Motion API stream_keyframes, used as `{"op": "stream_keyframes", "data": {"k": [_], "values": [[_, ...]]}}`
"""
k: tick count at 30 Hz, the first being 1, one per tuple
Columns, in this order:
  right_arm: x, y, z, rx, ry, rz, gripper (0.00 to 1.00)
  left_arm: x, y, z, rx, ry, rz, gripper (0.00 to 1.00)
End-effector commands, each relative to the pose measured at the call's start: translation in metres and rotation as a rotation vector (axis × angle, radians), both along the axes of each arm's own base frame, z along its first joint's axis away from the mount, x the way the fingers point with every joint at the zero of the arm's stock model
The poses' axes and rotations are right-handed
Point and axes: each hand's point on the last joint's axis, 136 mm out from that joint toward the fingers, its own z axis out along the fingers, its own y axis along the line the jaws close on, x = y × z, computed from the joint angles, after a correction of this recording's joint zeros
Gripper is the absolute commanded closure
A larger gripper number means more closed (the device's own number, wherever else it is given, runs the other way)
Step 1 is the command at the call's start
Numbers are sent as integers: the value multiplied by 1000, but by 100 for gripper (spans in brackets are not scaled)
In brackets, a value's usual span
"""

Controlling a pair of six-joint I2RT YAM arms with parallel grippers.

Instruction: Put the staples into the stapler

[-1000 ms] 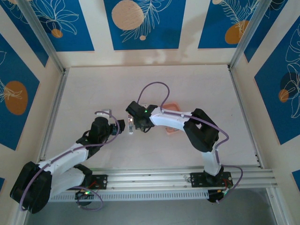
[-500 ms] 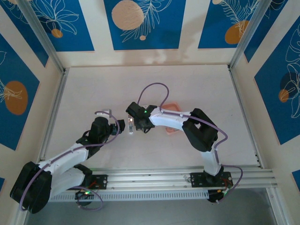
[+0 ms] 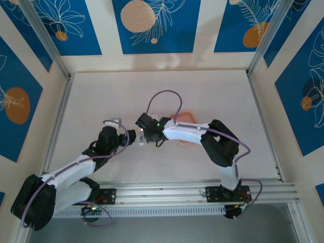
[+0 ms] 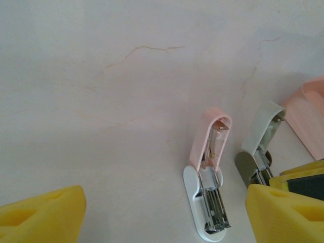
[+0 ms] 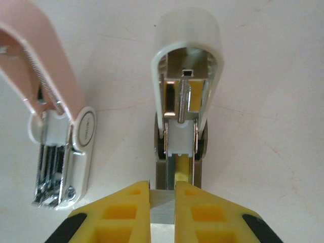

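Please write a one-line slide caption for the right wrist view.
Right tool holds a grey staple strip at the open white stapler; an open pink stapler lies beside it.

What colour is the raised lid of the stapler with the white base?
Pale pink; the lid shows best in the left wrist view.

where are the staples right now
In the right wrist view, a grey strip of the staples is pinched in the right hand at bottom centre, just short of the open white stapler, with the pink stapler to its left.
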Motion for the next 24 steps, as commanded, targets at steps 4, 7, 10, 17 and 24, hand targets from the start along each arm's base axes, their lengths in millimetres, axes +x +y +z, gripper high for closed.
{"op": "stream_keyframes", "data": {"k": [4, 7, 10, 17, 24], "values": [[6, 0, 19, 29, -127, 57, 85, -2, -4, 1, -35, 13, -23, 18], [6, -1, 15, 27, -138, 73, 85, -3, -4, 2, -32, 17, -31, 18], [8, -5, 9, 29, -134, 72, 85, -4, -5, 1, -37, 26, -29, 18], [11, -7, 3, 47, -139, 80, 85, -4, -8, 1, -60, 45, -30, 19], [14, -11, -1, 56, -134, 62, 85, -2, -8, 5, -58, 39, -27, 19]]}}
